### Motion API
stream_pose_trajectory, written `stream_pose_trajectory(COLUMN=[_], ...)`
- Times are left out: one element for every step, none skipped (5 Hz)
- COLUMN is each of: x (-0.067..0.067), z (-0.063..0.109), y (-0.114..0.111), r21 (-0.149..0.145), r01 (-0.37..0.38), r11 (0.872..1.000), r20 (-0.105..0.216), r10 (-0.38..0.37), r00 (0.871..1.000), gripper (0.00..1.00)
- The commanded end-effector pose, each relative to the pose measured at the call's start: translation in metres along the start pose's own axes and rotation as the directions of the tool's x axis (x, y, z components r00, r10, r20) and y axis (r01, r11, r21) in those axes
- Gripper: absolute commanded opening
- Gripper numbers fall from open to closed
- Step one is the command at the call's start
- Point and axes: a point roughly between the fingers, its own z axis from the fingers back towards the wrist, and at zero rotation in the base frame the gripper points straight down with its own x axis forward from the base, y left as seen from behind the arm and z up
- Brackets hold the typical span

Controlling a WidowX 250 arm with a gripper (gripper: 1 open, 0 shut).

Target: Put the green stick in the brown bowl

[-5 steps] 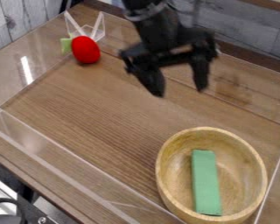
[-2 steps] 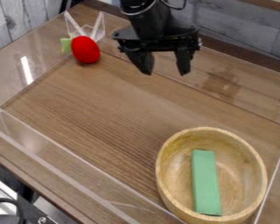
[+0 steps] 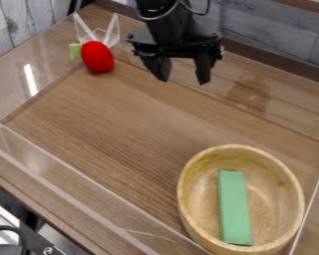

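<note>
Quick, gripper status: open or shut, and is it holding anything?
Gripper: open, jaws spread wide, holding nothing. It hangs over the far side of the table; the green stick lies in the brown bowl.

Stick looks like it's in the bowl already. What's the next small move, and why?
Probably just hold the gripper where it is, away from the bowl: the green stick lies flat inside the brown bowl, and the jaws hang open and empty above the far side of the table.

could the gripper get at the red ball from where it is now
Probably yes. The gripper hangs open above the table, just right of the red ball, with nothing between them. A small green piece sits close behind the ball.
</note>
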Motion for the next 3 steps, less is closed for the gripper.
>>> stream_pose_trajectory(x=[0.009, 0.015, 0.022], z=[-0.007, -0.015, -0.006], y=[-0.001, -0.001, 0.002], r21=[0.056, 0.102, 0.106], r01=[-0.059, -0.129, -0.095], r11=[0.997, 0.986, 0.990], r20=[0.051, 0.082, 0.086], r10=[0.056, 0.121, 0.087], r00=[0.997, 0.989, 0.993], gripper=[1.00, 1.00, 1.00])
